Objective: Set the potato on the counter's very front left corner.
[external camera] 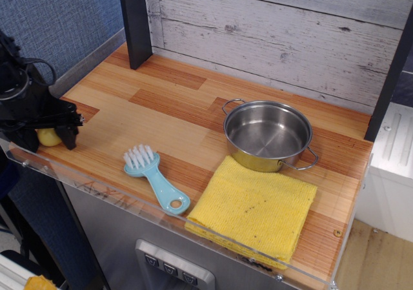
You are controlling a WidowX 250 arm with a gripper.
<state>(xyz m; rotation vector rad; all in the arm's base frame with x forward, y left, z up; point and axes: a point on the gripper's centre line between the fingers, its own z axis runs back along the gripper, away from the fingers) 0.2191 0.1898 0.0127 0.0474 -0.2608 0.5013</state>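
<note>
The potato [49, 137], small and pale yellow, rests on the counter [161, 119] at its front left corner, close to the clear acrylic rim. My black gripper [48, 138] comes in from the left edge of the view and straddles the potato, with one finger on each side. The right finger [70, 137] stands just clear of the potato, so the jaws look slightly parted. The potato's left side is hidden behind the gripper body.
A light-blue brush [153, 177] with white bristles lies near the front edge. A steel pot [268, 135] stands right of centre, with a folded yellow cloth [255, 209] in front of it. A dark post [135, 22] rises at the back left.
</note>
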